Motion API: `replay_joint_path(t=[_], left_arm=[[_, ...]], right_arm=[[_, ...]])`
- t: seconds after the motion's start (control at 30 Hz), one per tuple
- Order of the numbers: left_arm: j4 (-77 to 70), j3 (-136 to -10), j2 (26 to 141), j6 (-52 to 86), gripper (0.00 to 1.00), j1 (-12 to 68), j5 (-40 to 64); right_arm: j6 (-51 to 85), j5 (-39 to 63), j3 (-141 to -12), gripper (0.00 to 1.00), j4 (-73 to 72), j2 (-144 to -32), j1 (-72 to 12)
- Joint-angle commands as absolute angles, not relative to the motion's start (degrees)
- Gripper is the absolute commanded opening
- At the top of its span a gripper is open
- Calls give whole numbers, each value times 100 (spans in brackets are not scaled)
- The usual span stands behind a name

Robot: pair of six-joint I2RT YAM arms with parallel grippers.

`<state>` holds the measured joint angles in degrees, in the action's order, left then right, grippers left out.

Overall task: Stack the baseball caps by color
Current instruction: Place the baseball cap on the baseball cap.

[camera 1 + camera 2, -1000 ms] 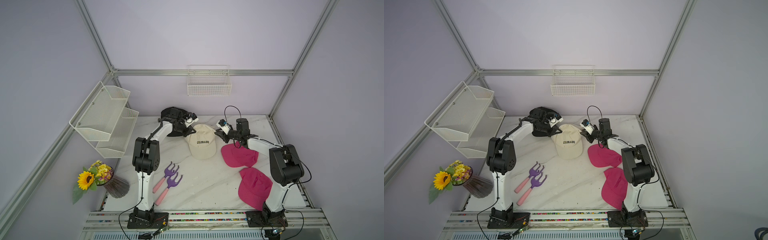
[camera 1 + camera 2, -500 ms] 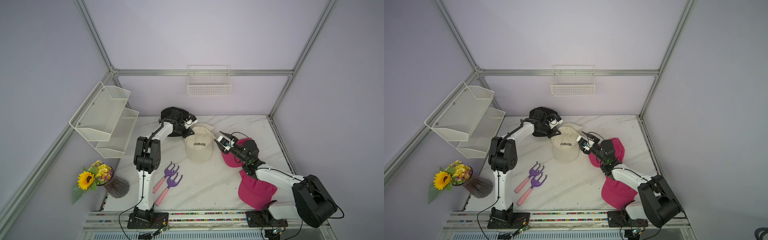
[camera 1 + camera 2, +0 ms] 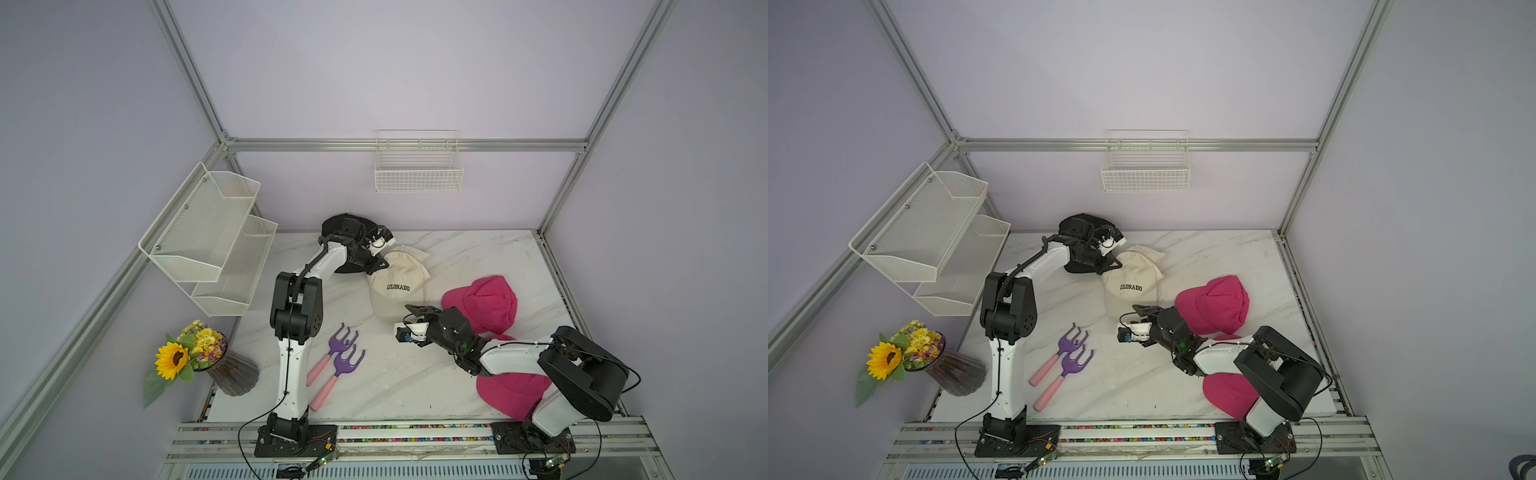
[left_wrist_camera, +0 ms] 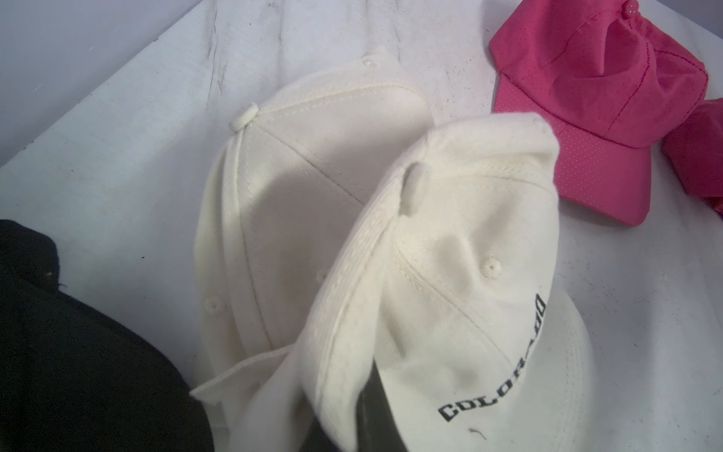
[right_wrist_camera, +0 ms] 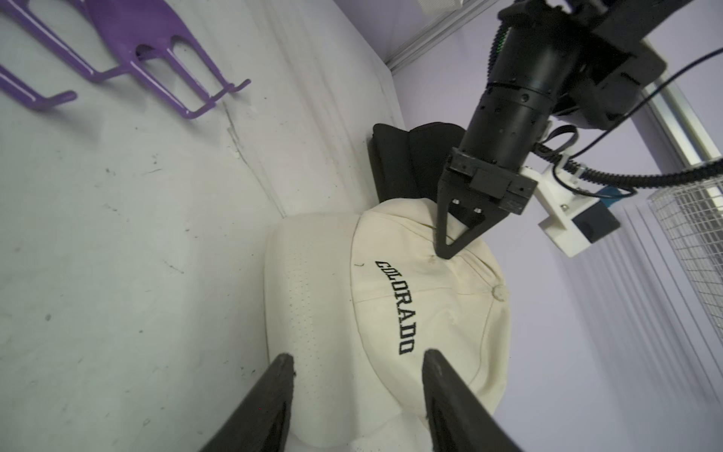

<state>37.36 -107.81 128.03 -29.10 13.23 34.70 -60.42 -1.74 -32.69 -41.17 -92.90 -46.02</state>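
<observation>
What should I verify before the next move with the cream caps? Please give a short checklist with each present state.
Left gripper jaws shut on the top cream cap: ok.
Right gripper jaws open and empty near that cap's brim: ok.
Fit of the top cream cap over the lower cream cap: not ok, skewed.
The far pink cap stacked with the near pink cap: not ok, side by side.
All black caps stacked: cannot tell, mostly hidden.
</observation>
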Motion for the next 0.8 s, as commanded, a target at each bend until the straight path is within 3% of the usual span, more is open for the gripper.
replay_joint_path(t=[0.0,0.27,0.6,0.77], left_arm=[[3814,-10925,12847,-2834,6,1273,3511],[3862,-10931,12877,-2852,6,1273,3557],[3940,-10925,12961,-2869,6,1266,3630],[3970,-10916,12964,-2865,6,1266,3656]], right_arm=[[-6215,-653,-3435,57,-4152,-9598,-4751],[-6372,-1110,-3679,55,-4349,-10359,-4879],[-6714,-1713,-3727,52,-5647,-11041,-4898],[-6717,-1680,-3860,47,-5896,-11204,-4898]])
